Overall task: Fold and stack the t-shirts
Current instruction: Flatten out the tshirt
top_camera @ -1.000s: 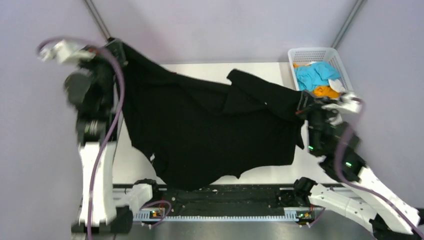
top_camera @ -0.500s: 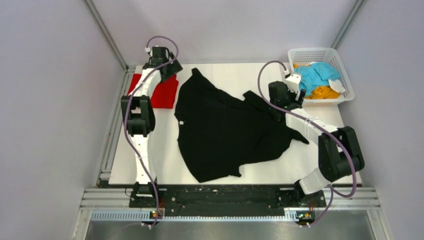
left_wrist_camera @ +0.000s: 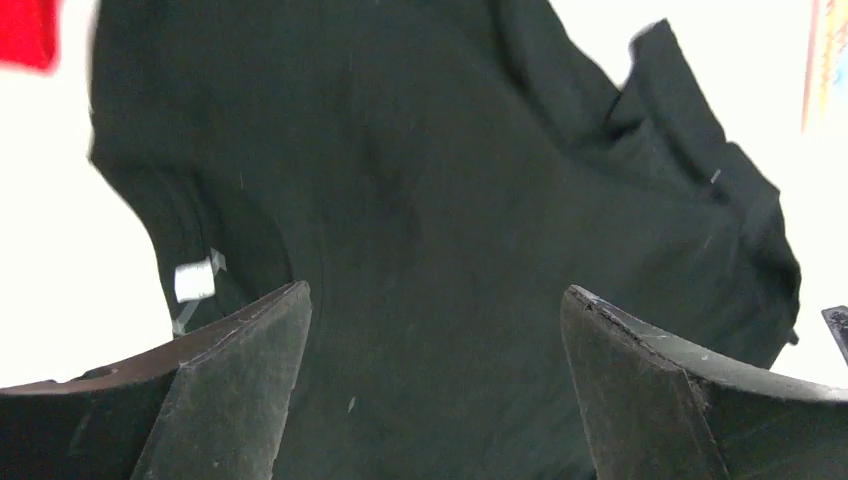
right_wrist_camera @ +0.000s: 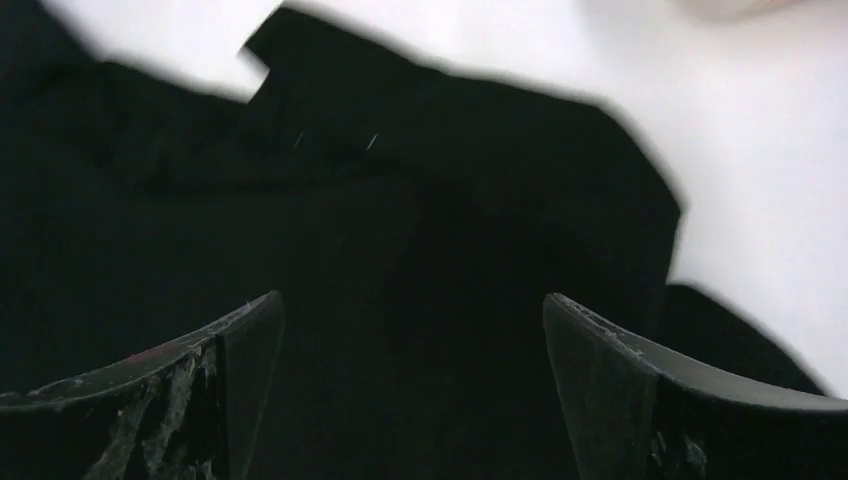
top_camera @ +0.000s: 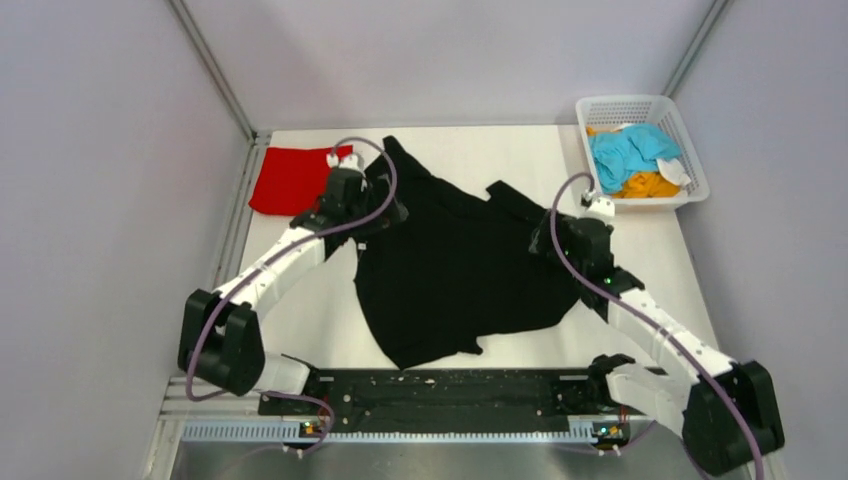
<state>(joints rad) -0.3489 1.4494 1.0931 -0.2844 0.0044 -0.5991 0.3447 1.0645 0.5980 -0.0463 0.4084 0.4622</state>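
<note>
The large black cloth t-shirt [top_camera: 450, 270] lies crumpled and spread on the middle of the white bench [top_camera: 480, 145], one sleeve pointing to the far edge and its lower corner reaching the near edge. A second ago it hung in the air, stretched between both arms. Half a second ago it was already down, and its outline has hardly changed since. A small white label [left_wrist_camera: 194, 280] shows by its neckline in the left wrist view.

The left claw [left_wrist_camera: 430, 300] is over the shirt's left shoulder with its jaws wide apart and nothing between them, only black cloth below. The right claw [right_wrist_camera: 415, 305] is over the shirt's right sleeve, likewise spread wide and holding nothing. Both were clamped on the shirt a second ago. Since half a second ago both arms have drawn back from the far side towards the shirt's upper edge.

The bright red cloth t-shirt [top_camera: 290, 180] lies folded flat at the far left corner of the bench, just beside the black one. The left arm crossed it before, and now it is mostly uncovered. The light blue t-shirt [top_camera: 630, 150] and the orange t-shirt [top_camera: 650, 184] lie bunched in the white plastic mesh basket [top_camera: 625, 105] at the far right corner, unmoved.

In all there are four t-shirts, one of each colour, one basket and two claws.
</note>
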